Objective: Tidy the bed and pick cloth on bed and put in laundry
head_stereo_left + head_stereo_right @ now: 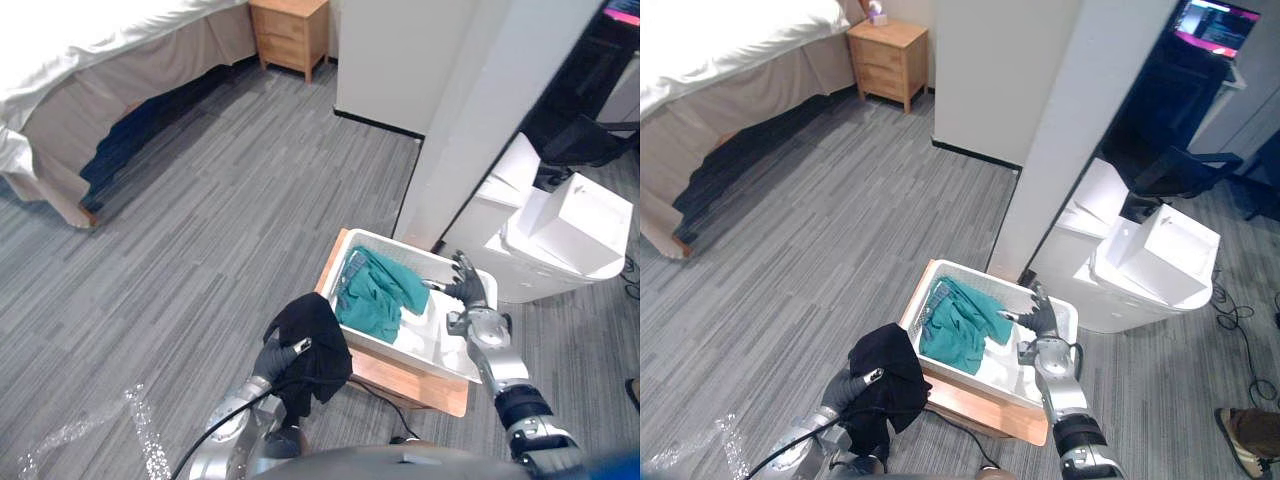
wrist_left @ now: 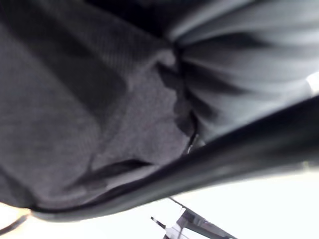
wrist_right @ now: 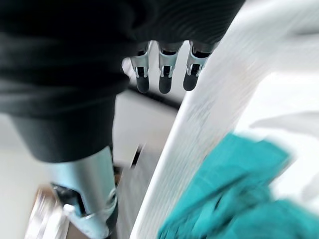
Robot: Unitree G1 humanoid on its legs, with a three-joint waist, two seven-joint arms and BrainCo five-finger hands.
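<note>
A black cloth hangs bunched from my left hand, which is shut on it just left of the white laundry basket. Up close, the same dark cloth drapes over that hand. The basket stands on a low wooden stool and holds a teal cloth over something white. My right hand hovers at the basket's right rim, open with straight fingers and holding nothing. In the right wrist view, the basket's rim and the teal cloth lie below it.
The bed with white sheets and a grey skirt is far off at the upper left, with a wooden nightstand beside it. A white pillar rises behind the basket. White boxes stand to the right. A person's shoe shows at the lower right.
</note>
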